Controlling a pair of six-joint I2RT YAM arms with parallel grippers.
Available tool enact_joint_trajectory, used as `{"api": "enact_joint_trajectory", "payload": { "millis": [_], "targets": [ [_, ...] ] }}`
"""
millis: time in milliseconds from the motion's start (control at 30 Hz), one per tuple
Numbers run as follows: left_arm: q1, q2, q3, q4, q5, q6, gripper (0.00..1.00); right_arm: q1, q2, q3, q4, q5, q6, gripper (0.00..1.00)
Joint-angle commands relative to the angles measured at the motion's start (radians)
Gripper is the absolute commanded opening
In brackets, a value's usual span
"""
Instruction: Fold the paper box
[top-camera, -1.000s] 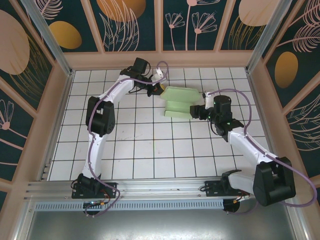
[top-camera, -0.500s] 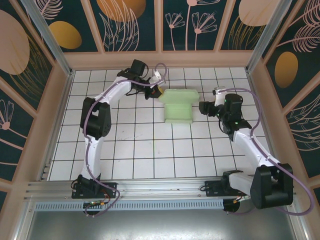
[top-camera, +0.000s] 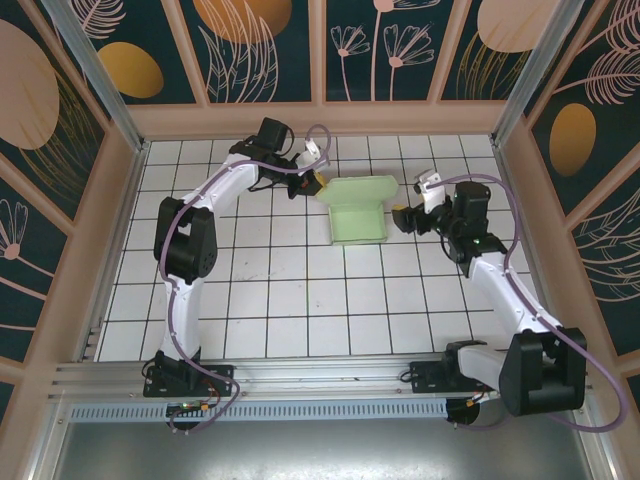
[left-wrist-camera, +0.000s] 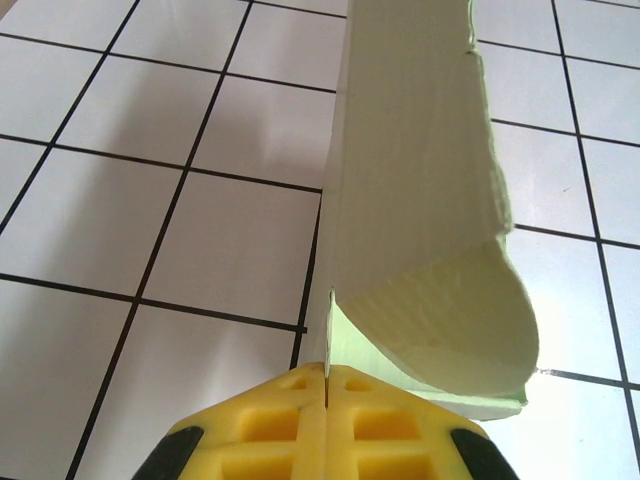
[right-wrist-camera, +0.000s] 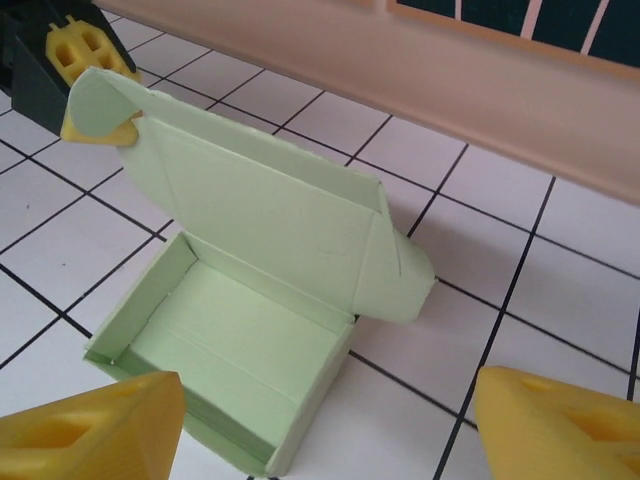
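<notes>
The pale green paper box (top-camera: 358, 212) sits at the back middle of the tiled floor, its tray (right-wrist-camera: 225, 365) open upward and its lid (right-wrist-camera: 265, 215) standing along the far side. My left gripper (top-camera: 317, 183) is shut on the lid's rounded left corner flap (left-wrist-camera: 430, 330), the thin card pinched between its yellow fingers (left-wrist-camera: 290, 420). The same grip appears in the right wrist view, the left gripper (right-wrist-camera: 92, 92) at the top left. My right gripper (top-camera: 404, 217) hangs open just right of the box, its fingertips (right-wrist-camera: 90, 430) wide apart, touching nothing.
The wooden back wall (right-wrist-camera: 450, 60) runs close behind the box. Side walls (top-camera: 115, 200) enclose the white tiled floor (top-camera: 300, 300). The metal rail (top-camera: 300, 375) with both arm bases lies at the near edge.
The right gripper has risen a little, off the box's right side. The box has turned squarer to the tiles, its lid still pinched by the left gripper.
</notes>
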Motion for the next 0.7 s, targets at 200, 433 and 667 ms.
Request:
{"api": "enact_joint_trajectory", "payload": {
  "millis": [200,433,667],
  "targets": [
    [-0.003,0.037,0.079,-0.1,0.052,0.021,0.0,-0.146,0.25,0.224,-0.168,-0.311,-0.41,0.75],
    [-0.001,0.04,0.081,-0.125,0.049,0.041,0.0,-0.146,0.434,0.408,-0.324,-0.376,-0.642,0.73],
    [-0.001,0.051,0.104,-0.154,0.065,0.057,0.0,-0.092,0.597,0.576,-0.451,-0.381,-0.768,0.73]
  ]
}}
